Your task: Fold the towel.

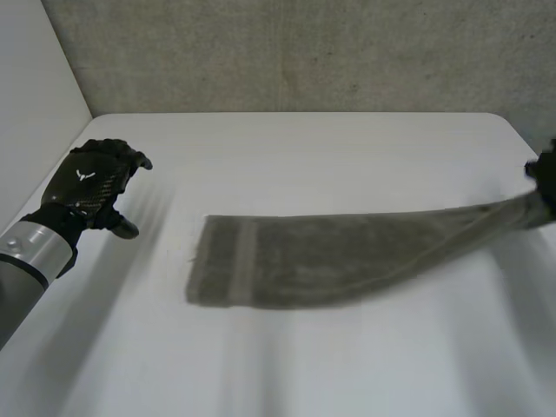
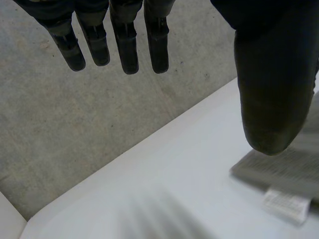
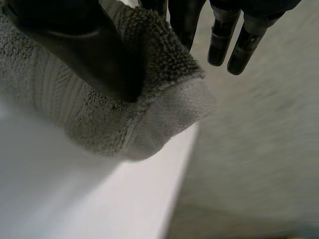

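Note:
A grey-green towel (image 1: 330, 256) lies folded lengthwise across the white table (image 1: 304, 156), its left end flat and its right end lifted. My right hand (image 1: 546, 178) at the table's right edge pinches that raised end: in the right wrist view the thumb (image 3: 84, 50) presses the towel's end (image 3: 149, 109) against the fingers. My left hand (image 1: 91, 182) hovers above the table left of the towel, fingers (image 2: 127, 45) straight and spread, thumb (image 2: 274, 89) apart, holding nothing. Beyond the left thumb lies the towel's left end (image 2: 284, 169) with a white label (image 2: 286, 204).
A rough grey wall (image 1: 304, 52) stands behind the table and a white panel (image 1: 35, 104) to its left. The table's right edge (image 3: 184, 169) runs close under my right hand.

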You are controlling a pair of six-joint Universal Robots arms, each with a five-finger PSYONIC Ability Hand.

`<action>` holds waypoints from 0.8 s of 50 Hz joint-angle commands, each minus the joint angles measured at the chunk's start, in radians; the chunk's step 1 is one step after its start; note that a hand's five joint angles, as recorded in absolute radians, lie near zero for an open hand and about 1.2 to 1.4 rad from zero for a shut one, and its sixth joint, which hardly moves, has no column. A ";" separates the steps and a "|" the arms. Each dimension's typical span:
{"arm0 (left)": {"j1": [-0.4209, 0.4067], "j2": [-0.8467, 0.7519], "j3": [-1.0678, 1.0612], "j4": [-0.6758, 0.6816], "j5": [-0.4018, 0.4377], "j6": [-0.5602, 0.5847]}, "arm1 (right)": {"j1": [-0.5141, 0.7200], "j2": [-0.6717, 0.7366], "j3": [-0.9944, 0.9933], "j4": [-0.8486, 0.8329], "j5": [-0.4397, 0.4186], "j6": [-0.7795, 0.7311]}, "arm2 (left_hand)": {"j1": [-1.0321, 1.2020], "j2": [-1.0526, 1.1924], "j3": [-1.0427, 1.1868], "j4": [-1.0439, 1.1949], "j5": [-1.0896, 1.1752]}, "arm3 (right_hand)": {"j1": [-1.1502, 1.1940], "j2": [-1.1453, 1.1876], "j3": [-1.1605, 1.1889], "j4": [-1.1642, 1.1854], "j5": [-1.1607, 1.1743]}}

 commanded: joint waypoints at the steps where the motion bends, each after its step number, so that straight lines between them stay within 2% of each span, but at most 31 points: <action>1: 0.000 0.005 0.000 0.000 0.000 0.000 | 0.227 -0.029 -0.161 -0.002 0.010 -0.006 | -0.100 -0.054 -0.045 -0.056 -0.014 | 0.092 0.111 -0.033 -0.053 0.074; 2: 0.000 0.006 0.000 0.000 0.000 0.000 | 0.228 -0.029 -0.162 -0.002 0.010 -0.006 | -0.100 -0.054 -0.045 -0.056 -0.014 | 0.092 0.111 -0.033 -0.053 0.074; 4: -0.002 0.006 -0.002 0.000 0.000 0.000 | 0.409 -0.004 -0.197 -0.004 0.033 -0.009 | -0.100 -0.054 -0.045 -0.056 -0.014 | 0.092 0.111 -0.033 -0.053 0.074; 5: -0.002 0.006 0.000 0.000 -0.002 -0.001 | 0.410 -0.004 -0.197 -0.004 0.033 -0.009 | -0.100 -0.054 -0.045 -0.056 -0.014 | 0.092 0.111 -0.033 -0.053 0.074; 7: -0.003 0.005 -0.002 0.000 -0.002 -0.001 | 0.612 0.069 -0.227 -0.010 0.059 -0.009 | -0.100 -0.054 -0.045 -0.056 -0.014 | 0.092 0.111 -0.033 -0.053 0.074; 8: -0.003 0.005 -0.002 0.000 -0.002 -0.001 | 0.613 0.070 -0.227 -0.010 0.060 -0.009 | -0.100 -0.054 -0.045 -0.056 -0.014 | 0.092 0.111 -0.033 -0.053 0.074; 9: -0.005 0.006 0.000 0.000 -0.002 -0.001 | 0.699 0.112 -0.240 -0.022 0.073 -0.008 | -0.100 -0.054 -0.045 -0.056 -0.014 | 0.092 0.111 -0.033 -0.053 0.074; 10: -0.006 0.006 -0.002 0.000 -0.002 -0.001 | 0.700 0.112 -0.240 -0.022 0.073 -0.008 | -0.100 -0.054 -0.045 -0.056 -0.014 | 0.092 0.111 -0.033 -0.053 0.074; 12: -0.008 0.006 -0.002 0.000 -0.002 -0.001 | 0.842 0.215 -0.252 -0.059 0.095 -0.012 | -0.100 -0.054 -0.045 -0.056 -0.014 | 0.092 0.111 -0.033 -0.053 0.074; 13: -0.008 0.006 -0.002 0.000 -0.003 -0.001 | 0.843 0.215 -0.252 -0.059 0.095 -0.012 | -0.100 -0.054 -0.045 -0.056 -0.014 | 0.092 0.111 -0.033 -0.053 0.074; 15: -0.009 0.006 -0.002 0.000 -0.003 -0.001 | 0.940 0.331 -0.264 -0.105 0.109 -0.011 | -0.100 -0.054 -0.045 -0.056 -0.014 | 0.092 0.111 -0.033 -0.053 0.074; 18: -0.009 0.008 -0.003 0.000 -0.003 -0.001 | 0.985 0.413 -0.289 -0.134 0.135 -0.012 | -0.100 -0.054 -0.045 -0.056 -0.014 | 0.092 0.111 -0.033 -0.053 0.074; 19: -0.009 0.008 -0.003 0.000 -0.003 -0.001 | 0.985 0.413 -0.289 -0.134 0.135 -0.012 | -0.100 -0.054 -0.045 -0.056 -0.014 | 0.092 0.111 -0.033 -0.053 0.074; 21: -0.009 0.010 -0.005 0.000 -0.003 -0.001 | 0.995 0.444 -0.310 -0.148 0.188 -0.011 | -0.100 -0.054 -0.045 -0.056 -0.014 | -1.130 -1.111 -0.033 -0.053 -1.148; 24: -0.011 0.011 -0.006 0.000 -0.003 -0.001 | 0.995 0.438 -0.310 -0.151 0.210 0.003 | -0.103 -0.057 -0.045 -0.056 -0.016 | -1.130 -1.111 -0.033 -0.053 -1.148; 27: -0.015 0.011 -0.003 0.000 -0.003 -0.001 | 0.982 0.363 -0.290 -0.171 0.236 0.052 | -0.100 -0.054 -0.045 -0.056 -0.014 | -1.130 -1.111 -0.033 -0.053 -1.148; 29: -0.023 0.010 0.001 0.000 -0.003 -0.001 | 0.937 0.233 -0.246 -0.185 0.242 0.159 | -0.100 -0.054 -0.045 -0.056 -0.014 | -1.130 -1.111 -0.033 -0.053 -1.148; 30: -0.035 0.010 0.009 0.000 -0.003 -0.003 | 0.936 0.232 -0.246 -0.185 0.242 0.160 | -0.100 -0.054 -0.045 -0.056 -0.014 | -1.130 -1.111 -0.033 -0.053 -1.148; 32: -0.051 0.010 0.017 0.000 -0.003 -0.008 | 0.860 0.107 -0.183 -0.179 0.242 0.271 | -0.100 -0.054 -0.045 -0.056 -0.014 | -1.130 -1.111 -0.033 -0.053 -1.148; 38: -0.167 -0.001 0.066 -0.005 -0.012 -0.073 | 0.766 -0.046 -0.063 -0.146 0.237 0.411 | -0.097 -0.051 -0.045 -0.056 -0.011 | -1.130 -1.111 -0.033 -0.053 -1.148; 40: -0.196 -0.003 0.080 -0.005 -0.015 -0.098 | 0.690 -0.102 0.018 -0.110 0.236 0.472 | -0.094 -0.048 -0.045 -0.056 -0.008 | -1.130 -1.111 -0.033 -0.053 -1.148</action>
